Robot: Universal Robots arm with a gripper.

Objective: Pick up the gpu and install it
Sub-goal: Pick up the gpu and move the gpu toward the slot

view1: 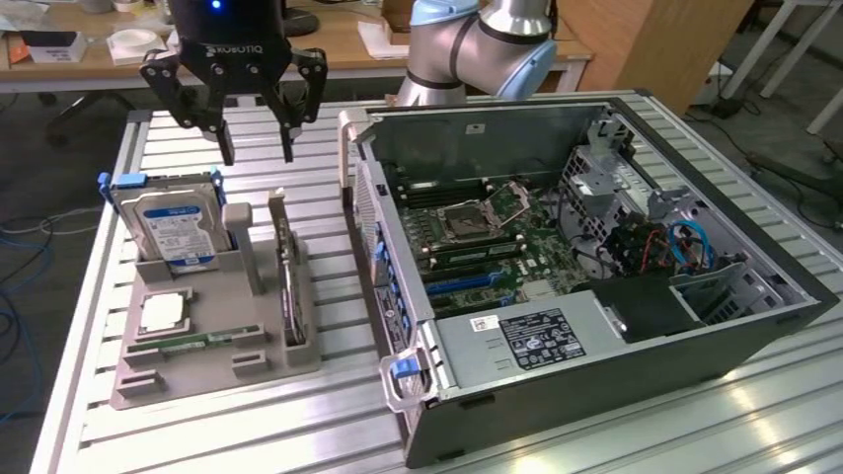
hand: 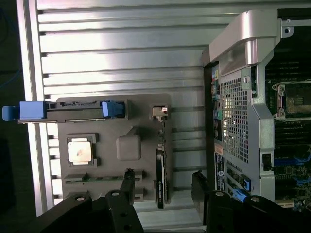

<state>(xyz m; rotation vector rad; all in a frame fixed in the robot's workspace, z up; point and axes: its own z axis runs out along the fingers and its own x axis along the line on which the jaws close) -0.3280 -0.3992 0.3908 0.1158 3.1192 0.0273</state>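
above grey holder: gripper jaws spread, empty, clear of gpu. risk: thin card on edge, off-centre pinch tilts it; hard drive near, finger strike possible.

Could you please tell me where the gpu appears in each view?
Exterior view: the gpu stands on edge in the slot of the grey holder nearest the computer case.
Wrist view: the gpu is edge-on in that slot, beside the case.
Shared landmark: the blue-railed hard drive.
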